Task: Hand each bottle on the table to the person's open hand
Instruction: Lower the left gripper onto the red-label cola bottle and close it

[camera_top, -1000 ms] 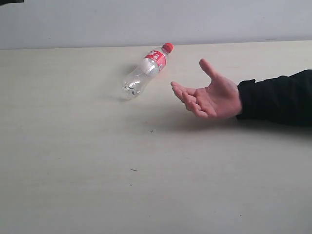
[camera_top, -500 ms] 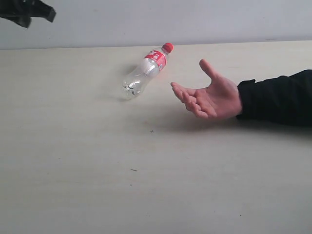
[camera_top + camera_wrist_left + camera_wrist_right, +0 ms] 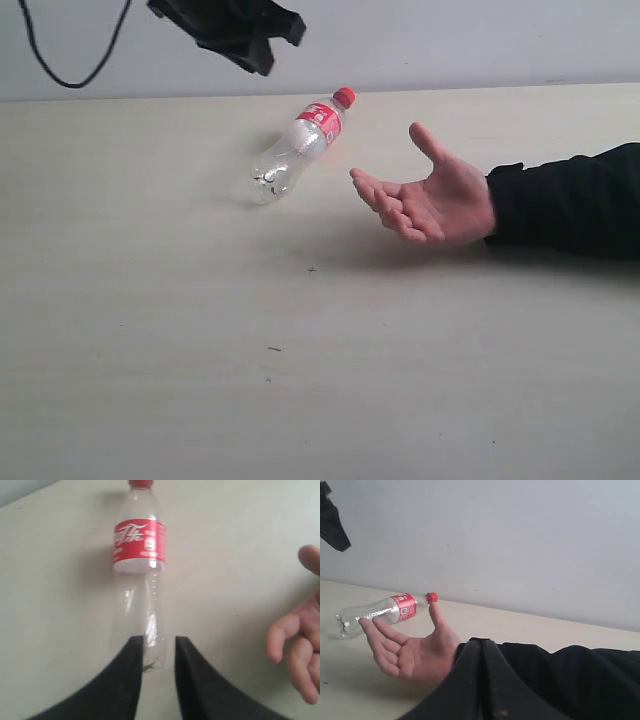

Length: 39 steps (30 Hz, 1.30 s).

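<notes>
Hovering above the far part of the surface [image 3: 200, 350], your left pincer [image 3: 159, 642] has its two dark fingers only narrowly parted, with nothing between them. The cola-shaped bottle [image 3: 298, 145] is the only bottle in view. It lies on its side below the pincer, with its red cap [image 3: 344, 96] pointing toward the back wall and its clear base toward you. The person's open hand [image 3: 430, 200] waits palm up just beside it, not touching it. Your right pincer [image 3: 481, 647] is pressed closed and empty, sitting in front of the black sleeve.

Watch the gap first. As it stands, it looks too slim for the bottle's body, so if you descend like this the fingertips will likely land on top of the plastic and push it away. The bottle is round, looks empty and has nothing holding it in place, so a glancing touch on one side could roll it across the surface, possibly into the waiting fingers.

Widen before you drop, and straddle the body squarely. The thin clear wall may buckle under a hard squeeze, and the bottle could squirt out lengthwise. Mind the short path to the palm too, since a fast sweep could clip the thumb.
</notes>
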Each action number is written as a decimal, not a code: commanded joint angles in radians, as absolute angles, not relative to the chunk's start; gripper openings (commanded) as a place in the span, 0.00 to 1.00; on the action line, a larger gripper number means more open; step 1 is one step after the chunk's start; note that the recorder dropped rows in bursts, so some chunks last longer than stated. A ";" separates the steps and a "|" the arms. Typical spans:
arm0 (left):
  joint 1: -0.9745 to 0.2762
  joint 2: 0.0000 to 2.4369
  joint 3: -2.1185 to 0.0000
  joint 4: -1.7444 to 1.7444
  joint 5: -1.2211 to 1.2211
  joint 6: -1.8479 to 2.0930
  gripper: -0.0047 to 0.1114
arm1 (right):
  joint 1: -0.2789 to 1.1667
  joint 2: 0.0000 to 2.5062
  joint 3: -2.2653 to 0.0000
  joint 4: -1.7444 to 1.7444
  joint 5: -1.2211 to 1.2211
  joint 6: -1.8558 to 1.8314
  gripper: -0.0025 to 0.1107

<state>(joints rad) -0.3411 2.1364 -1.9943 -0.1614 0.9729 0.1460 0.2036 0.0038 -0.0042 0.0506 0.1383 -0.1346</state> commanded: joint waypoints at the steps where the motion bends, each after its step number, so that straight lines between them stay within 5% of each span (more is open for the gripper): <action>1: -0.404 2.227 -2.061 -0.167 0.959 0.147 0.51 | 0.198 0.000 0.000 0.050 0.135 -0.128 0.02; 3: -0.420 2.255 -2.083 -0.150 0.945 0.140 0.60 | 0.198 0.000 0.000 0.050 0.135 -0.128 0.02; 14: -0.427 2.393 -2.240 0.000 0.958 -0.036 0.60 | 0.198 0.000 0.000 0.050 0.163 -0.128 0.02; 19: -0.427 2.445 -2.285 0.011 0.961 -0.037 0.69 | 0.198 0.000 0.000 0.050 0.163 -0.128 0.02; 39: -0.406 2.612 -2.378 0.086 0.868 -0.073 0.69 | 0.198 0.000 0.000 0.054 0.163 -0.128 0.02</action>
<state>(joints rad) -0.4147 2.6076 -2.3698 0.0765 0.8860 -0.0623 0.2036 0.0038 -0.0042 0.0506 0.1648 -0.1346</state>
